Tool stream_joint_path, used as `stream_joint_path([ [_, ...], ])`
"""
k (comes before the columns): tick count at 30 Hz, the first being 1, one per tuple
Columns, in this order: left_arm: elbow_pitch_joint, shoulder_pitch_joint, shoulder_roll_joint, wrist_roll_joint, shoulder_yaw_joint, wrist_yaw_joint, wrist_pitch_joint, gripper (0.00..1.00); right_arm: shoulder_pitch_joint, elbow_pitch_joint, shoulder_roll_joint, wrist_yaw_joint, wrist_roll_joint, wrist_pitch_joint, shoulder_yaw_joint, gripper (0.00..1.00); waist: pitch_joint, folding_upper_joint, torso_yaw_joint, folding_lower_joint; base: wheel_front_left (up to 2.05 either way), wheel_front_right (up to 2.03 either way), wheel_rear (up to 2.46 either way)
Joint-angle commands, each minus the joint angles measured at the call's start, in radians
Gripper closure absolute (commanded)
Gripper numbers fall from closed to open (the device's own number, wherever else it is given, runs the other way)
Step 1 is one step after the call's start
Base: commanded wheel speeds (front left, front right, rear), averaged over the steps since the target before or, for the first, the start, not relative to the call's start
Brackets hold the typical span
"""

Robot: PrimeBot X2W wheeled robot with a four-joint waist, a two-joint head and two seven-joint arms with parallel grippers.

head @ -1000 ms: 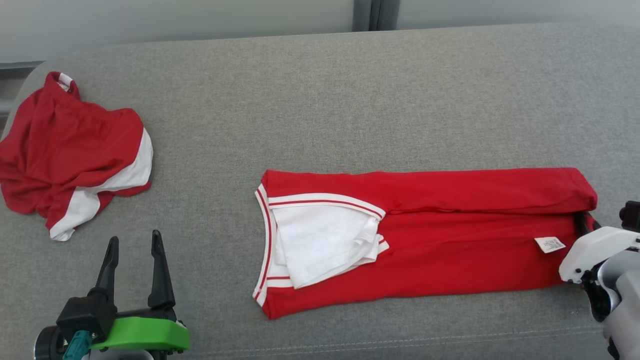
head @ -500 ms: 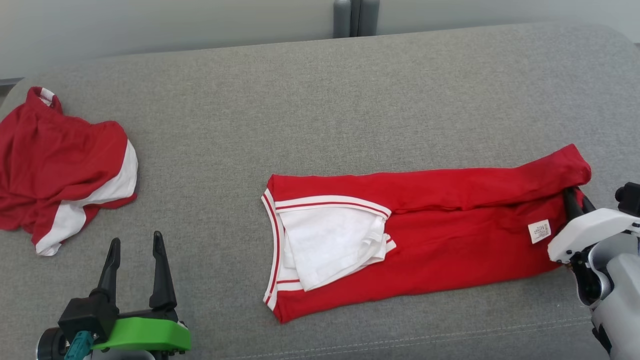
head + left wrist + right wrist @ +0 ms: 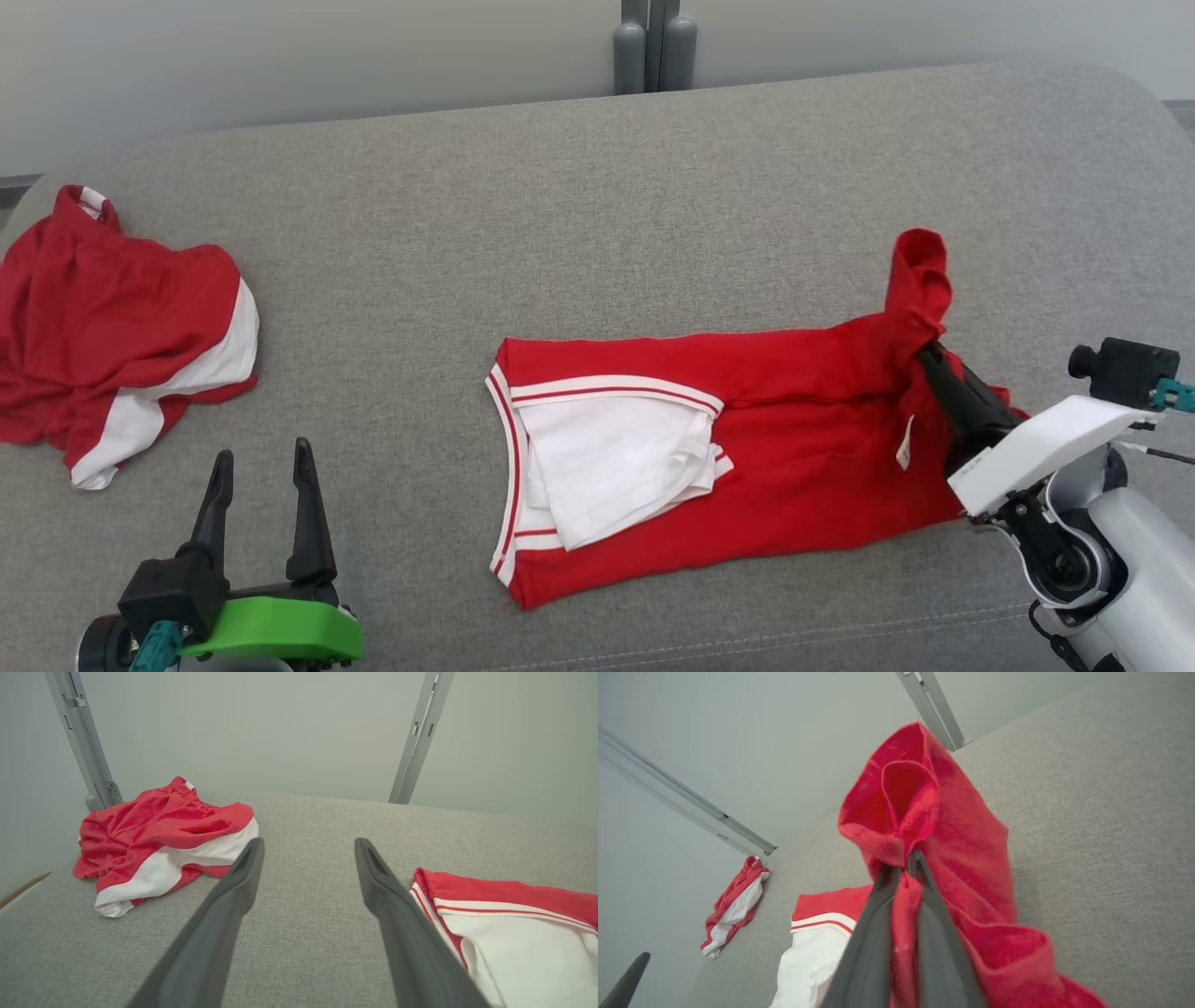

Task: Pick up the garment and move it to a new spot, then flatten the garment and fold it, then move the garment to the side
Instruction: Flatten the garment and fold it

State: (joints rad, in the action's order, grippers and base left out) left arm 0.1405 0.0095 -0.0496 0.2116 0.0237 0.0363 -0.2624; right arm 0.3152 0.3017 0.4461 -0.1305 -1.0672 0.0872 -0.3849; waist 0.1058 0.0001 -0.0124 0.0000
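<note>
Garment [image 3: 794, 485] end lifted; wrist view suggests right pincer [image 3: 903, 861] clamping it.

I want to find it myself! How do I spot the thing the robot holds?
Look at the big grey cushion. In its middle lies a long, flat red garment. Unlike the crumpled red heap at the left, its right end is pinched up by the right gripper.
</note>
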Motion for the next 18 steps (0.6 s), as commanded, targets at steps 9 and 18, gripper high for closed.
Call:
stream_joint_path([
  [9, 0.011, -0.005, -0.002, 0.013, -0.019, -0.001, -0.003, 0.0, -0.005, -0.175, 0.018, 0.0, -0.162, -0.026, -0.104, 1.0, 0.0, -0.0001, 0.041, 0.0, 0.0, 0.0, 0.0],
  [18, 0.019, -0.026, -0.002, 0.01, -0.043, -0.001, -0.003, 0.0, 0.072, -0.168, -0.047, 0.0, -0.178, -0.019, -0.234, 1.0, 0.003, -0.0001, 0.084, 0.0, 0.0, 0.0, 0.0],
])
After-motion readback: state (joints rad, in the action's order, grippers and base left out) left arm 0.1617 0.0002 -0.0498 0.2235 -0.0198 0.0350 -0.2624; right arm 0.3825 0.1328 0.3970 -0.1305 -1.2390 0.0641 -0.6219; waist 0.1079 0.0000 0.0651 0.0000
